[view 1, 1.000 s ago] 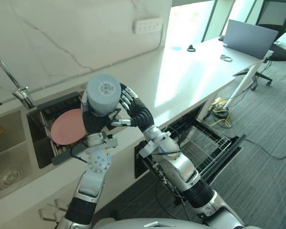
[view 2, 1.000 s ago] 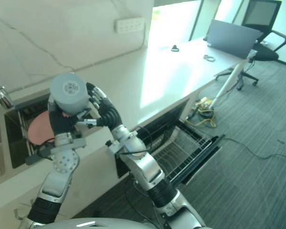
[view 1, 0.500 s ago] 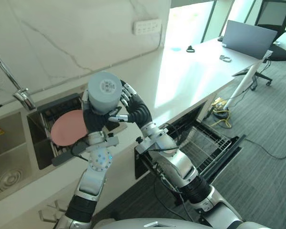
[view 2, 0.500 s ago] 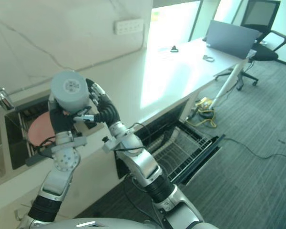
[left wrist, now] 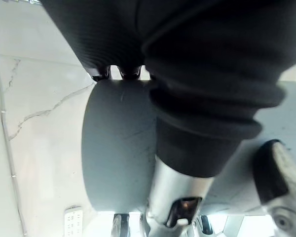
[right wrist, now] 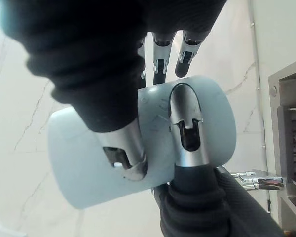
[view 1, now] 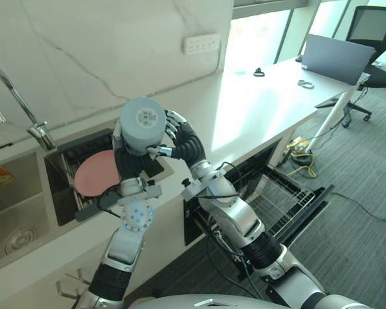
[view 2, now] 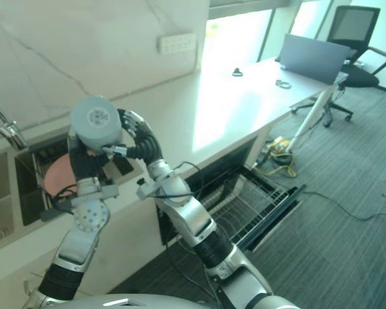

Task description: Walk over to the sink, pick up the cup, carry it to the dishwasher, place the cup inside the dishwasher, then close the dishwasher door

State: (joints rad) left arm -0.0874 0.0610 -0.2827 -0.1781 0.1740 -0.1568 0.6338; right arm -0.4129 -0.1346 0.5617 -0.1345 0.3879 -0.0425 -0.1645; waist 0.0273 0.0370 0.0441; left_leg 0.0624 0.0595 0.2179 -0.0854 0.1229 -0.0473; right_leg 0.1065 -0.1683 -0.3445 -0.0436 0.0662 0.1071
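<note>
A grey-blue cup (view 1: 143,124) is held up above the counter's front edge, its flat base turned toward my head. My left hand (view 1: 130,162) comes from below with its fingers curled round the cup's wall (left wrist: 116,158). My right hand (view 1: 185,143) reaches in from the right. Its thumb and fingers are wrapped on the same cup (right wrist: 89,173). The open dishwasher (view 1: 286,199) lies lower right under the counter, door folded down and wire rack pulled out.
Left of the cup and lower, a pink plate (view 1: 93,172) stands in the sink's dish rack. A faucet (view 1: 32,125) and a basin (view 1: 13,206) are at the left. The white counter (view 1: 244,103) runs right to a laptop (view 1: 338,55) and an office chair (view 1: 373,29).
My right hand has moved in against the cup and its fingers now wrap its side. The cup has stayed about where it was in the left hand, and the view has shifted a little.
</note>
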